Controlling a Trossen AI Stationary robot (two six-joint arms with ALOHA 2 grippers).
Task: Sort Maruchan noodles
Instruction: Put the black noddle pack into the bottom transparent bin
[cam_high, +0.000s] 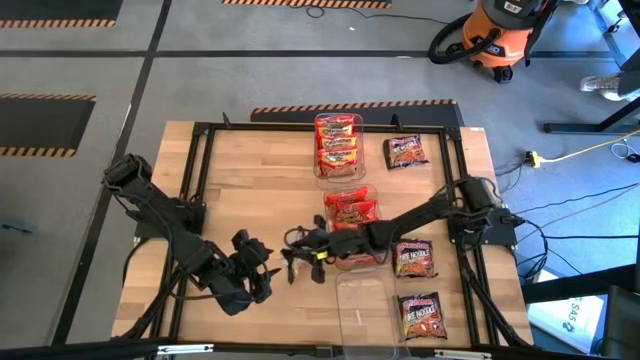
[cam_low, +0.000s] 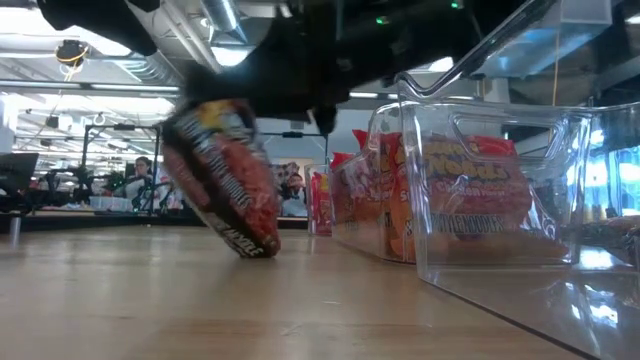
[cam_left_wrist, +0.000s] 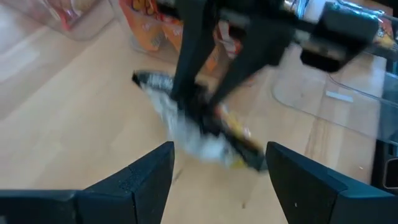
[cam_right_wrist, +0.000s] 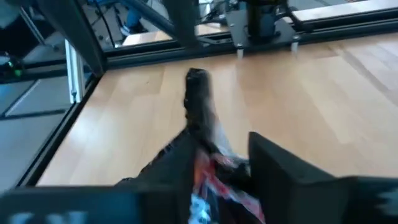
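High view: right gripper (cam_high: 297, 257) low, pinching dark packet (cam_low: 222, 175).

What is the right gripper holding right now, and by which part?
The right gripper has a dark noodle packet between its fingers by the upper edge; the packet's lower corner touches the table. The left gripper is open, empty.

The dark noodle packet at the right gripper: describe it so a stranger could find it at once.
On the wooden table, find the row of clear bins down the middle. Just left of the middle bin, the right gripper reaches across; between its fingers a dark packet stands tilted, its lower corner on the wood. The other dark packets lie flat, right of the bins.
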